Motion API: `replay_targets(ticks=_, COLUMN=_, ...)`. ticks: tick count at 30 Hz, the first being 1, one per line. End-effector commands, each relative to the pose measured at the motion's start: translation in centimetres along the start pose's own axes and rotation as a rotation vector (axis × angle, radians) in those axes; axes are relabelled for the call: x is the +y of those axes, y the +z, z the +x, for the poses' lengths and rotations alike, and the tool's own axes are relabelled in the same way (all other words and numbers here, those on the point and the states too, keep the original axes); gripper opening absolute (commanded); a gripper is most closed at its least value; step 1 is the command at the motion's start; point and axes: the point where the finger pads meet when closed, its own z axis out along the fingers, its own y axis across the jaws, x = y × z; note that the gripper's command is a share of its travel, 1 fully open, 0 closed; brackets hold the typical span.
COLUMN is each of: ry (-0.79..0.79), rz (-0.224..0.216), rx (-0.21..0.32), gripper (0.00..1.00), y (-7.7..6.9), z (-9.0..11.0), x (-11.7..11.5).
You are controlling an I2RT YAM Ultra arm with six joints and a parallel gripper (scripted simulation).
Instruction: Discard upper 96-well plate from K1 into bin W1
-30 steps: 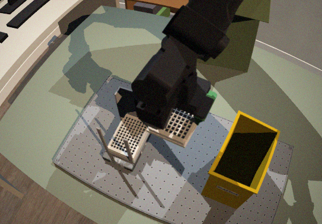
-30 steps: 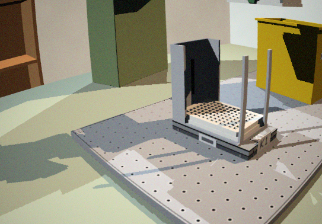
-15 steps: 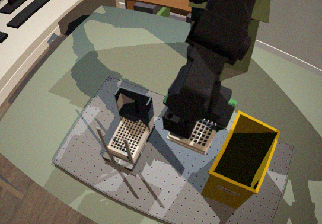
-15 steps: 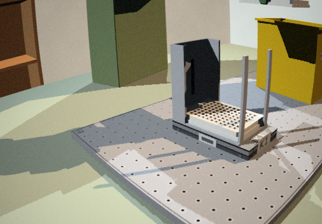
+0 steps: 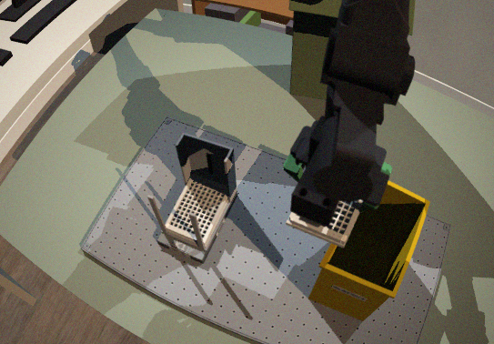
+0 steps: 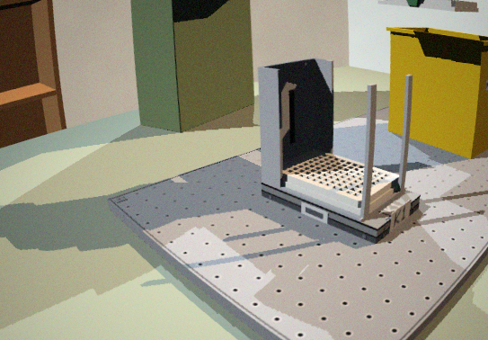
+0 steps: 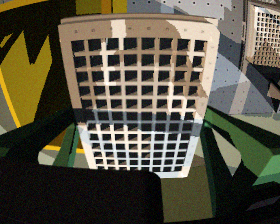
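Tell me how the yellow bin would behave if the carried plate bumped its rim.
The bin stands tall on a narrower footprint, so a sideways knock at the rim could tip it. Its thin walls and dark, apparently empty inside suggest it is light and might slide on the perforated board.
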Motion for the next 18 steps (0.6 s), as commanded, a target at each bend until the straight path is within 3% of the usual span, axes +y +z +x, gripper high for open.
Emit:
replay_targets(ticks=1, ry=0.019, rz=0.029, rx=-0.018, gripper=0.0, y=-0.2, z=-0.4, x=0.4)
replay_targets(ticks=18, ry=0.02, rz=0.027, rx=-0.018, gripper=0.0, y=-0.1, z=0.0, x=5.4)
